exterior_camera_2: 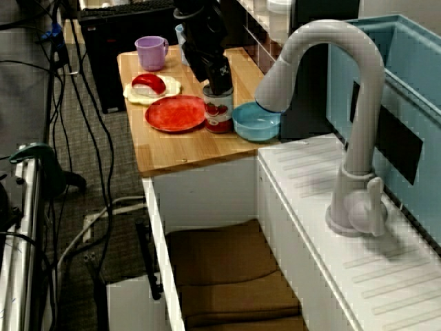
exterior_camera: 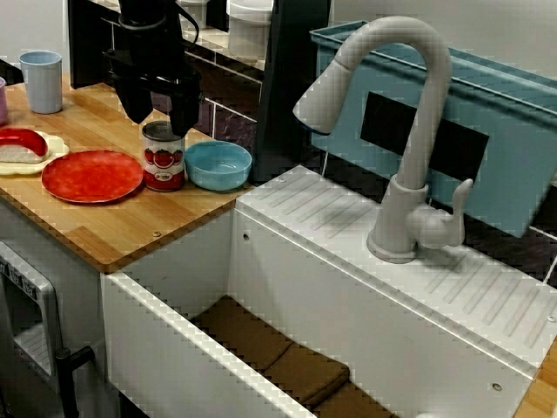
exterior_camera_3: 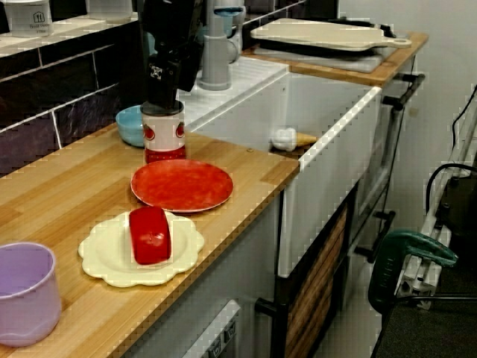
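Note:
A tomato can [exterior_camera: 164, 161] with a red and white label stands upright on the wooden counter [exterior_camera: 130, 222], between a red plate [exterior_camera: 91, 174] and a light blue bowl [exterior_camera: 218, 164]. My black gripper [exterior_camera: 161, 124] hangs straight over the can, open. Its two fingers are spread about the can's width, with the tips at the level of the top rim. The view from the sink's end shows the gripper [exterior_camera_2: 219, 86] right on top of the can [exterior_camera_2: 218, 110]. In the view along the counter, the gripper [exterior_camera_3: 162, 103] meets the can [exterior_camera_3: 164, 134] at its lid.
A cream scalloped plate [exterior_camera_3: 112, 261] carries a red block [exterior_camera_3: 150, 235]. A purple mug [exterior_camera_3: 22, 291] and a blue cup [exterior_camera: 42, 80] stand further along. To the right lie a white sink [exterior_camera: 174, 322] with a brown mat, a grey faucet [exterior_camera: 409, 131] and a blue bin [exterior_camera: 505, 131].

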